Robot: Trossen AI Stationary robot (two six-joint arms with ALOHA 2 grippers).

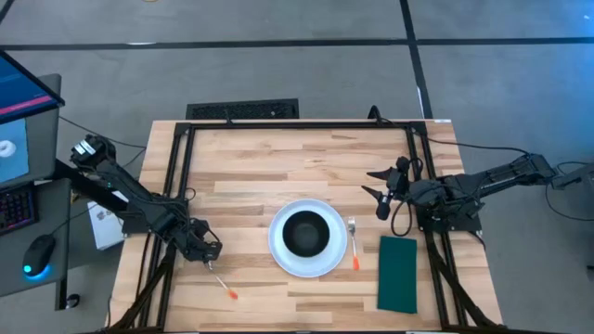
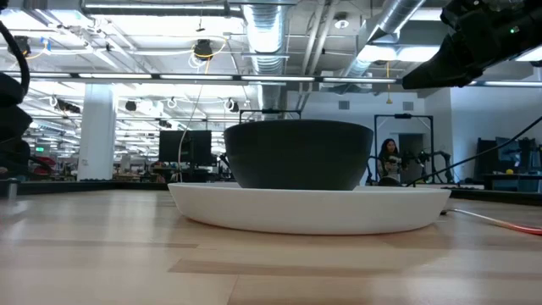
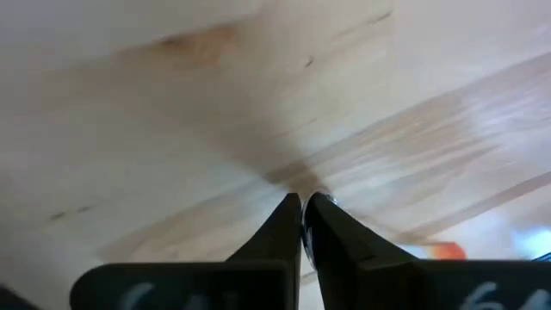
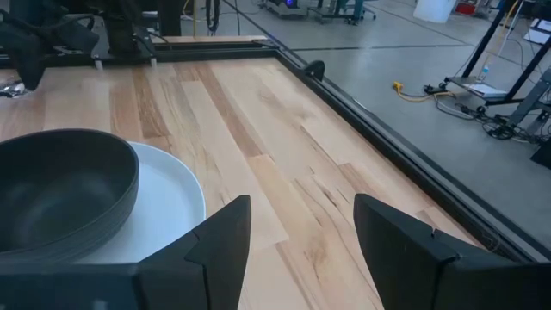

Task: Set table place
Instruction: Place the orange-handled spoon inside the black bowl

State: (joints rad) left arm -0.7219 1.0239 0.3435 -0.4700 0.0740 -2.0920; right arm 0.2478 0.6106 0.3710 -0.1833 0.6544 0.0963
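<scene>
A white plate [image 1: 278,249] lies mid-table with a black bowl [image 1: 303,232] standing in it; both also show in the low view, the plate [image 2: 309,212] and the bowl [image 2: 298,154]. A fork [image 1: 354,243] with an orange handle end lies right of the plate. A dark green napkin [image 1: 398,274] lies flat to its right. My left gripper [image 1: 213,262] is low over the table left of the plate, shut on the spoon [image 1: 224,283]. My right gripper [image 1: 369,183] is open and empty, above the table beyond the fork. My left gripper pinches the spoon's metal part [image 3: 315,203] between its two fingertips, at the end away from the orange handle. The fingers come from above, slanting toward the table's right. The orange handle end [image 1: 232,294] points toward the near edge, close to the wood.
Black frame rails run along the table's left [image 1: 176,176], far and right [image 1: 419,158] sides. Bare wood lies between the plate and the far rail. Off the table's left stand a monitor [image 1: 19,102] and a mouse [image 1: 37,252].
</scene>
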